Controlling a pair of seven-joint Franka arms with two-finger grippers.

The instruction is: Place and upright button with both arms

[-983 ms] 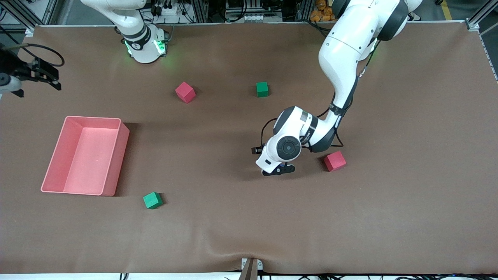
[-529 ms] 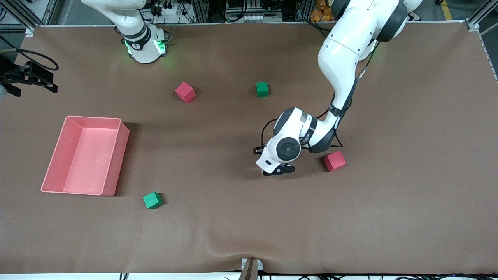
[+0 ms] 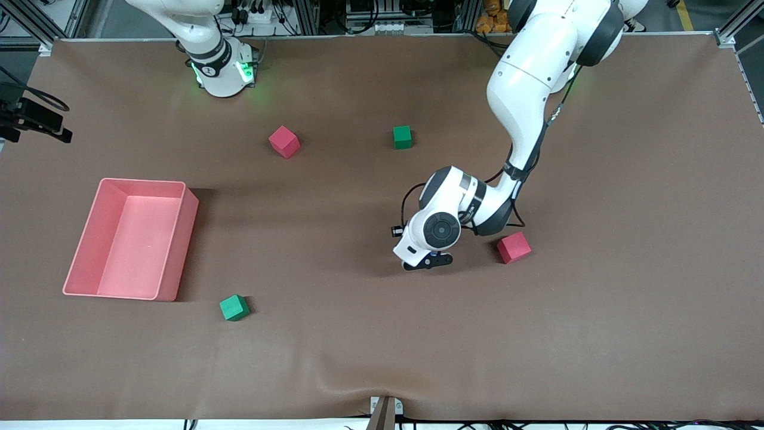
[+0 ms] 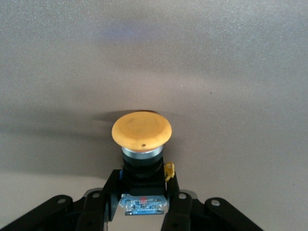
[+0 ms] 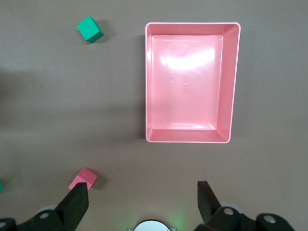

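- Brown table (image 3: pixel 627 310), covered by a mat with a slight ripple at the edge nearest the front camera.
- Left arm (image 3: pixel 531 89), reaching from its base down to the middle of the table, wrist bent low over the mat.
- Right arm (image 3: pixel 206 45), base, lower links and gripper in the front view, green light at the base; waiting high toward its own end of the table.
- Pink bin (image 3: pixel 173 239), open and rectangular, toward the right arm's end of the table; seen from straight above in the right wrist view (image 5: pixel 233 82).
- Right gripper (image 5: pixel 143 202), up over the mat between the bin and the right arm's base, fingers spread wide with nothing between them.
- Left gripper (image 4: pixel 140 211), low at the mat just beside the red cube nearest the left arm, fingers clamped on the black body of the button.
- Red cube (image 3: pixel 514 247), close to the left wrist, toward the left arm's end.
- Second red cube (image 3: pixel 283 141), nearer the arm bases, well apart from the first.
- Green cube (image 3: pixel 402 137), beside the second red cube, toward the left arm's end from it.
- Second green cube (image 3: pixel 234 307), nearer the front camera, near the bin's corner.
- Button (image 4: pixel 142 132), orange cap facing the wrist camera, silver collar under the cap, body pinched between the left fingers, down at the mat near the table's middle; hidden under the wrist in the front view.
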